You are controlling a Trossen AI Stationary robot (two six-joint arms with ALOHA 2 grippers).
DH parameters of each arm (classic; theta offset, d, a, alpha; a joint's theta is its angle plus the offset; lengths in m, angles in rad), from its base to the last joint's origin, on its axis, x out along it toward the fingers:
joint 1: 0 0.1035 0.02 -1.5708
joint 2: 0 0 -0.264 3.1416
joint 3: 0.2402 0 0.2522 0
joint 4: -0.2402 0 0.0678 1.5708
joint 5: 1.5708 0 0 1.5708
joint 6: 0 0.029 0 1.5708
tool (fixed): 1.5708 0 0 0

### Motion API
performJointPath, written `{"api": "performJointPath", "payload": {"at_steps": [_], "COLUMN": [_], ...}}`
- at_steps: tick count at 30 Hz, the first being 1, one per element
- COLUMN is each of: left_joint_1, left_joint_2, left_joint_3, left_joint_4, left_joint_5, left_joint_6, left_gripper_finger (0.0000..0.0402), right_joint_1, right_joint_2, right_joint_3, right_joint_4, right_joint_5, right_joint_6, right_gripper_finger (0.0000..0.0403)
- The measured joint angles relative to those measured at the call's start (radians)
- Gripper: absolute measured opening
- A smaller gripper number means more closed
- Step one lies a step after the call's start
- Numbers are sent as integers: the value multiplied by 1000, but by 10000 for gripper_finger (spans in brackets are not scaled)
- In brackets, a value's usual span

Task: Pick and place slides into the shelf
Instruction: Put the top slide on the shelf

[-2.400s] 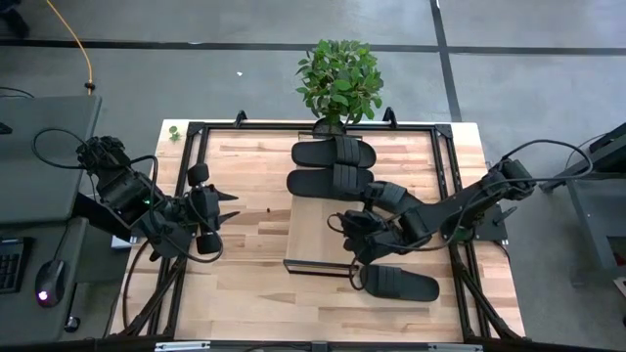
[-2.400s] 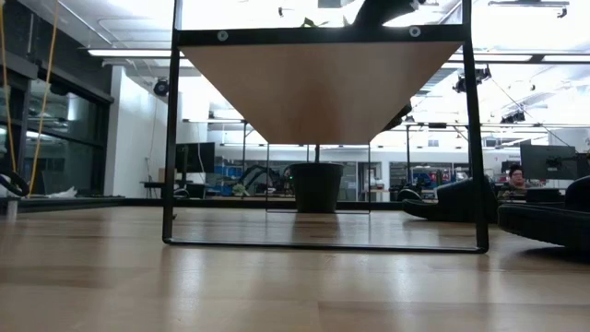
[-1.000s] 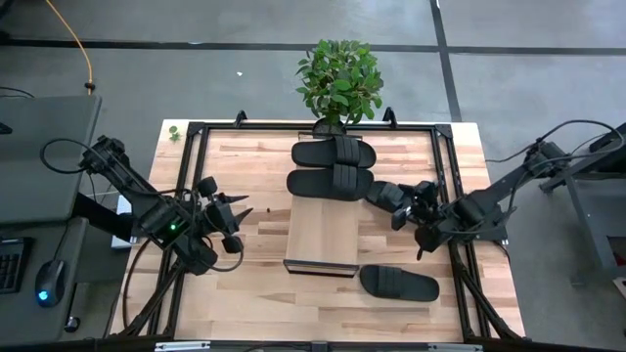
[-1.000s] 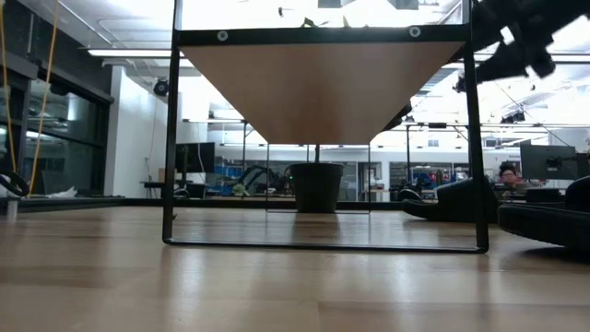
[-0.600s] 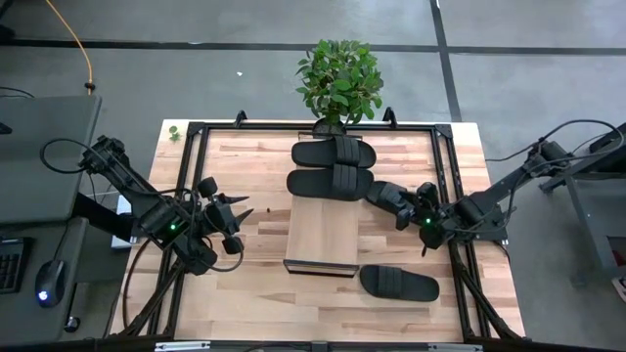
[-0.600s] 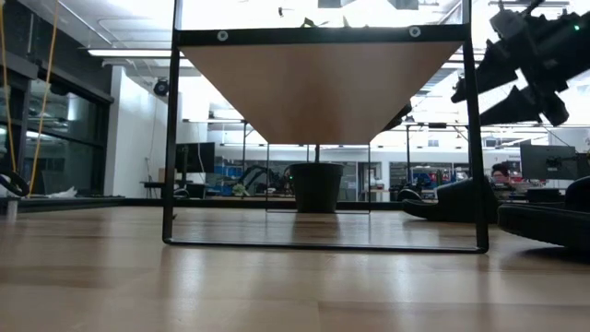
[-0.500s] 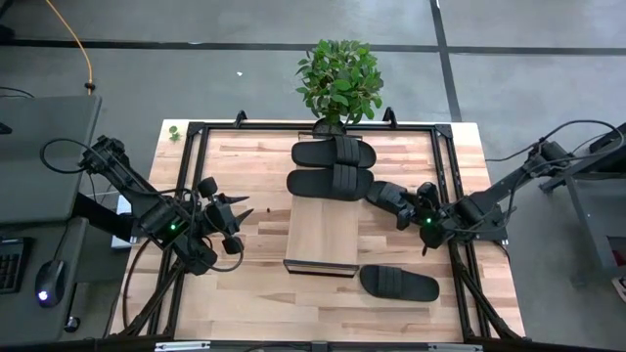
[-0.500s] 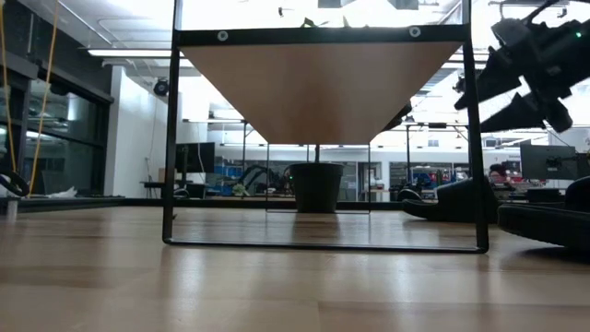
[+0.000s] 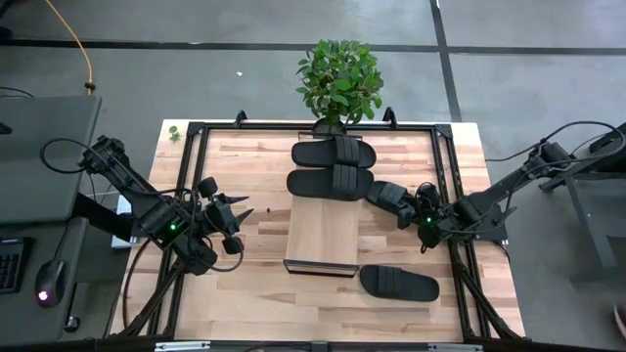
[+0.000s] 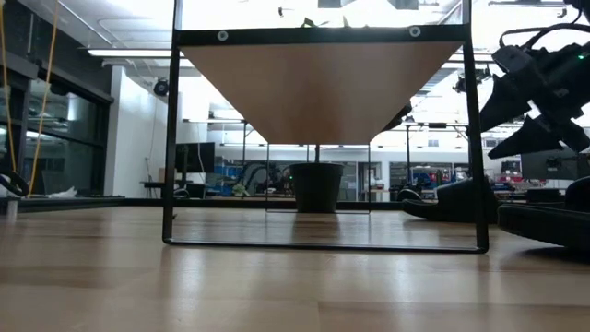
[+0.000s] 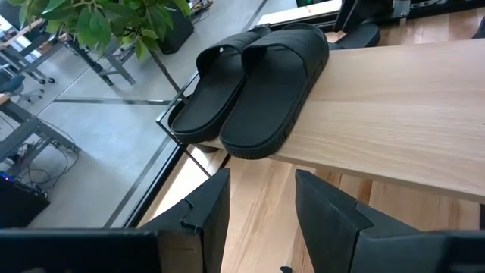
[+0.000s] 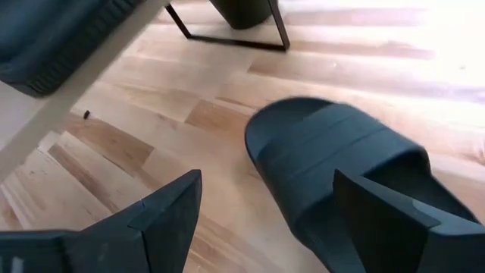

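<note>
Slides (image 9: 333,167) rest paired on the shelf (image 9: 323,235); my right end effector (image 9: 403,209) hovers wide open, empty, above another slide (image 12: 341,167) on the table (image 9: 254,284)

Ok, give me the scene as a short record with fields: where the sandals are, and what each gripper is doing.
shelf: light board mid-table
sandals on shelf: two, side by side at the plant end
sandals on table: one near the shelf's front right corner; another under the right gripper
left gripper: empty, left of the shelf
right gripper: open, empty, right of the shelf

Robotics lab – desks (image 10: 544,166), monitors beyond
</note>
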Motion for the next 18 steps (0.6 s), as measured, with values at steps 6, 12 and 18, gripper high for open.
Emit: {"api": "performJointPath", "payload": {"at_steps": [6,12,18], "left_joint_1": [0,0,0], "left_joint_2": [0,0,0], "left_joint_3": [0,0,0], "left_joint_4": [0,0,0], "left_joint_5": [0,0,0], "left_joint_6": [0,0,0], "left_gripper_finger": [134,134,134], "right_joint_1": [0,0,0], "right_joint_2": [5,41,67], "right_joint_3": [0,0,0], "right_joint_4": [-49,-51,-85], "right_joint_5": [-39,-39,-55], "right_joint_6": [55,75,121], "right_gripper_finger": [289,289,289]}}
